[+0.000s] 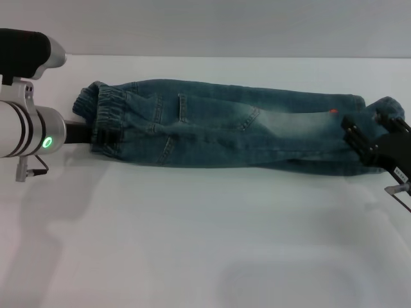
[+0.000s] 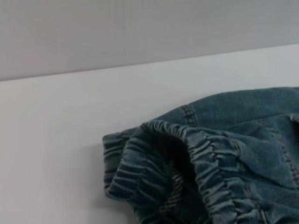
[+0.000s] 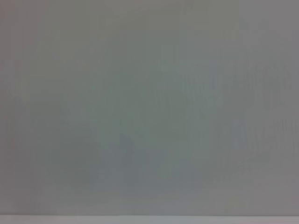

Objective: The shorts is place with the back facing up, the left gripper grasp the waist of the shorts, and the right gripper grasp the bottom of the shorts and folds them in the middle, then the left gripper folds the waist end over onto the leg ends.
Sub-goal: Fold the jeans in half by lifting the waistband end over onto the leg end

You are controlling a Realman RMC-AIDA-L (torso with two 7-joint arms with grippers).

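The blue denim shorts (image 1: 225,131) lie across the white table, doubled lengthwise into a narrow strip with a back pocket facing up. The ruffled waist (image 1: 106,122) is at the left end and bulges open in the left wrist view (image 2: 196,163). My left gripper (image 1: 80,132) reaches in from the left and meets the waist edge; its tip is hidden by the denim. At the right end the leg hems (image 1: 382,106) bunch up around my right gripper (image 1: 371,138), whose black fingers are open over the bottom of the shorts. A small orange spot (image 1: 332,111) shows near that end.
The white table (image 1: 205,244) stretches wide in front of the shorts. A pale grey wall (image 1: 205,25) rises behind the table's far edge. The right wrist view shows only blank grey.
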